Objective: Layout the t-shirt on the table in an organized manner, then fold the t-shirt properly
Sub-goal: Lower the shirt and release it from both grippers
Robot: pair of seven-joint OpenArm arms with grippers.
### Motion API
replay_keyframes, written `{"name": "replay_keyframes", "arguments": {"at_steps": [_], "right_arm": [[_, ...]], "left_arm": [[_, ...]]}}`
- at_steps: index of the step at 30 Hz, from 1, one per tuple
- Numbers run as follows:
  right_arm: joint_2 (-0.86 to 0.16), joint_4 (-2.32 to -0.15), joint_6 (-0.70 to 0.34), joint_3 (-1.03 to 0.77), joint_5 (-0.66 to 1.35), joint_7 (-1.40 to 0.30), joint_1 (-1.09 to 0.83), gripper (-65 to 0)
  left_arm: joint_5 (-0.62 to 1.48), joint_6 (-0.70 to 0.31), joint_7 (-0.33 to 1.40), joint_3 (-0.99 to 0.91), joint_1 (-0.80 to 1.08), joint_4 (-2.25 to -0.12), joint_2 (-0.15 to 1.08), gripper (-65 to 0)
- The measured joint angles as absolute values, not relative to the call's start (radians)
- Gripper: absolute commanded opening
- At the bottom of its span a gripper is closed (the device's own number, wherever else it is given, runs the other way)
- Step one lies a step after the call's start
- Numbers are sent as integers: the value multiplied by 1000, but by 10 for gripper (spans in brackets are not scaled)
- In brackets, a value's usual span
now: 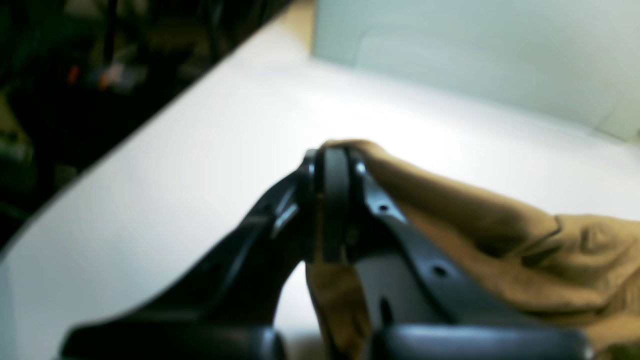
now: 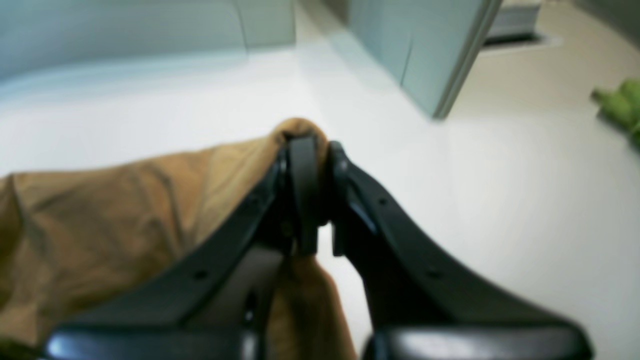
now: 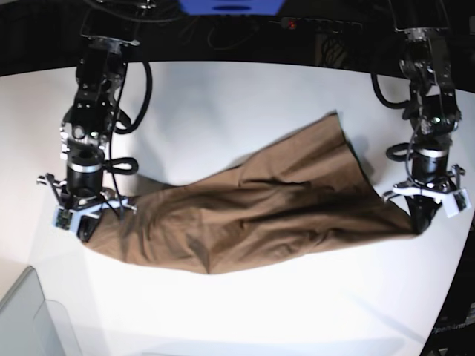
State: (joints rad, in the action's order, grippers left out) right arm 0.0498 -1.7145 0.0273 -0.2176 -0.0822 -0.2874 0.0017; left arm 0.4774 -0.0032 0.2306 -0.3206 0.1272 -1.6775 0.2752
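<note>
The brown t-shirt (image 3: 252, 211) lies stretched across the white table (image 3: 223, 104) between my two arms, with folds along its length. My left gripper (image 3: 421, 221), at the right of the base view, is shut on one end of the shirt. In the left wrist view the gripper (image 1: 334, 152) pinches a bunch of the shirt (image 1: 500, 240). My right gripper (image 3: 84, 231), at the left of the base view, is shut on the other end. In the right wrist view the gripper (image 2: 306, 137) clamps the shirt (image 2: 100, 220).
A pale translucent panel (image 3: 33, 319) stands at the table's near left corner, and it shows in the right wrist view (image 2: 415, 50). The table's curved edge (image 3: 453, 297) runs close past my left gripper. A green object (image 2: 622, 107) lies on the floor.
</note>
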Motion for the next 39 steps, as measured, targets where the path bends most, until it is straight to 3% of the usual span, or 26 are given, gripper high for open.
{"name": "replay_keyframes", "arguments": {"at_steps": [2, 4, 7, 10, 15, 20, 26, 35, 39], "right_arm": [[29, -1647, 27, -213, -83, -274, -6, -640], [12, -1585, 27, -216, -82, -287, -7, -590], [11, -1552, 27, -223, -83, -288, -14, -481], [-4, -1556, 27, -220, -83, -282, -15, -378], [-5, -1624, 27, -237, -82, -275, -50, -302], [-2, -1667, 30, -240, -82, -262, -89, -302], [15, -1657, 30, -239, -79, -266, -115, -302], [20, -1657, 30, -236, -78, -273, -121, -302], [19, -1657, 30, -217, -78, -273, -143, -302]], "left_arm": [[477, -12, 241, -318, 131, -1605, 265, -599], [474, 2, 234, -319, 128, -1542, 266, -521], [477, 1, 235, -320, 127, -1501, 263, -380], [476, 1, 235, -320, 123, -1514, 265, -323], [480, -6, 219, -326, 210, -1662, 262, -320], [529, -4, 235, -319, 342, -1703, 175, -320], [529, -2, 265, -319, 363, -1576, 84, -320], [529, -11, 329, -319, 320, -1514, 46, -320], [528, -12, 346, -230, 321, -1528, 52, -320]]}}
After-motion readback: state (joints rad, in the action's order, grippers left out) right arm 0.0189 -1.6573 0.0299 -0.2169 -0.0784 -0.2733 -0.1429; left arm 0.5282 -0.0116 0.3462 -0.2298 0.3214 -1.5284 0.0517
